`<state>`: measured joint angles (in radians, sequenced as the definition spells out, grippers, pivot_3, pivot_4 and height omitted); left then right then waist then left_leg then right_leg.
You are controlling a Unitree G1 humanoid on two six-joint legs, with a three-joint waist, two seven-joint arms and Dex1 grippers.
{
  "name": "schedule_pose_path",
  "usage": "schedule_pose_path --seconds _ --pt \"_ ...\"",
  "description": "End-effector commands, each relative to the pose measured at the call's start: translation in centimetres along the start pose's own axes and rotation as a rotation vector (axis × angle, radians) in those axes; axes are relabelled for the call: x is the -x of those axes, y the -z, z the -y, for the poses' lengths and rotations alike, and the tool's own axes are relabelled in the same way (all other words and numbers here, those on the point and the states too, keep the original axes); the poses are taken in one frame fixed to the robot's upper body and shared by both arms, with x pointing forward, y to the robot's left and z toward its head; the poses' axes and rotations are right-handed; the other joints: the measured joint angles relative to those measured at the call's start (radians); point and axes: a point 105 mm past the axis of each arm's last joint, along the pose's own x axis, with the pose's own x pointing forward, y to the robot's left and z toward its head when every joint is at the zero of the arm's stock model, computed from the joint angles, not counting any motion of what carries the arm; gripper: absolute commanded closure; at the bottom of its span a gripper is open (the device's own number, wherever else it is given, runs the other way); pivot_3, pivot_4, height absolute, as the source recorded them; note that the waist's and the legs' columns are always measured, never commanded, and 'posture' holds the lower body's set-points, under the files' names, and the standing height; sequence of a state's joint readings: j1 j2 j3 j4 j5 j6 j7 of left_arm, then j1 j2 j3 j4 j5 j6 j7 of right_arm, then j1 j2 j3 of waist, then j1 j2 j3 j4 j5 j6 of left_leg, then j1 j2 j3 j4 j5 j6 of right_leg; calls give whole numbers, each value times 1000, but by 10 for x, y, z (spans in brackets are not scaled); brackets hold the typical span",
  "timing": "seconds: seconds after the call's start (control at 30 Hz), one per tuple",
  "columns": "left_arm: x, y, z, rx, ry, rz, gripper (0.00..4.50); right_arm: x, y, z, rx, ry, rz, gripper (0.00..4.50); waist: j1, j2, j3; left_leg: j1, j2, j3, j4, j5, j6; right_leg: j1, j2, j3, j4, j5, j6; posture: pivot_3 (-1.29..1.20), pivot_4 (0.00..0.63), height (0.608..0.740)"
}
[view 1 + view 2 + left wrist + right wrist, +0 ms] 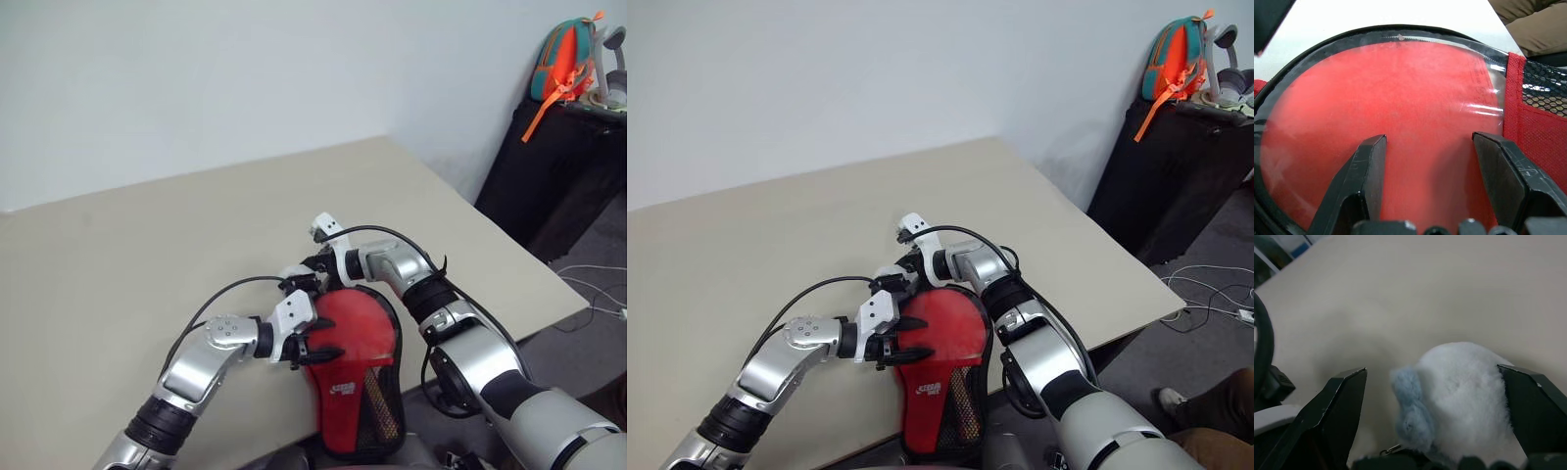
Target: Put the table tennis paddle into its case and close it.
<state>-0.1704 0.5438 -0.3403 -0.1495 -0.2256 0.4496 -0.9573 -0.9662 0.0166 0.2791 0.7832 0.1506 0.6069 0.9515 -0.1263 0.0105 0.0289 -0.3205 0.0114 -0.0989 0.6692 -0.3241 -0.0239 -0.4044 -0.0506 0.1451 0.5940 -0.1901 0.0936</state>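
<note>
The case (355,431) lies at the table's near edge, its lower end hanging over it. The table tennis paddle (358,328) is inside, its red face showing through the clear panel (1400,98). The striped handle shows through the mesh (380,406). My left gripper (318,343) is open at the case's left side. In the left wrist view its spread fingers (1369,166) lie over the clear panel, below the zip rim (1400,36). My right gripper (302,279) stands open at the case's far end, with a fluffy white and pale blue pompom (1464,396) between its fingers.
The beige table (147,274) stretches away to the left and back, and its right edge is close to my right arm. A black stand (549,166) with a colourful backpack (563,59) is at the far right. Cables (588,284) lie on the floor. A person's leg (1215,431) is nearby.
</note>
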Motion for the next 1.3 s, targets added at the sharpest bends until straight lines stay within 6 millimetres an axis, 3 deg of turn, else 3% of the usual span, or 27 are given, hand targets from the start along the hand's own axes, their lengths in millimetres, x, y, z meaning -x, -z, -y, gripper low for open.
schedule_pose_path --seconds 0.03,0.2,0.37,0.5,0.67,0.83,1.1,1.3 --pt "-6 26 6 67 17 -109 1539 -1 -1 2 70 32 -13 374 0 0 -1 0 0 0 0 0 0 0 0 0 0 0 0 0 0 740" --pt "-6 27 2 51 5 -121 1539 0 1 8 96 87 -21 1911 1 0 -2 0 0 0 0 0 0 0 0 0 0 -1 1 0 0 740" --pt "-5 33 1 60 5 -146 1539 8 -14 12 114 118 50 3545 1 0 -3 0 0 0 0 0 0 0 0 0 0 0 1 0 0 740" --pt "-6 36 2 70 12 -162 1539 17 -26 16 135 154 114 4448 1 0 -3 0 0 0 0 0 0 0 0 0 0 0 1 0 0 740" --pt "-5 40 3 71 21 -186 1539 42 -43 38 106 280 214 4488 3 0 -3 0 0 0 0 0 0 1 0 0 0 -1 1 0 0 740" --pt "-5 43 3 78 22 -197 1539 80 -44 62 90 395 280 4488 5 0 -3 1 0 0 1 0 0 2 0 0 -1 -1 2 0 0 740" --pt "-3 47 2 89 22 -212 1539 167 -1 104 28 614 246 4488 7 0 -3 6 0 0 0 0 1 8 0 0 -3 -3 4 0 0 740" --pt "-1 51 2 84 27 -226 1539 221 40 91 -3 639 198 4488 14 0 -2 13 0 3 -2 -1 2 15 0 2 -4 -6 7 0 0 740"
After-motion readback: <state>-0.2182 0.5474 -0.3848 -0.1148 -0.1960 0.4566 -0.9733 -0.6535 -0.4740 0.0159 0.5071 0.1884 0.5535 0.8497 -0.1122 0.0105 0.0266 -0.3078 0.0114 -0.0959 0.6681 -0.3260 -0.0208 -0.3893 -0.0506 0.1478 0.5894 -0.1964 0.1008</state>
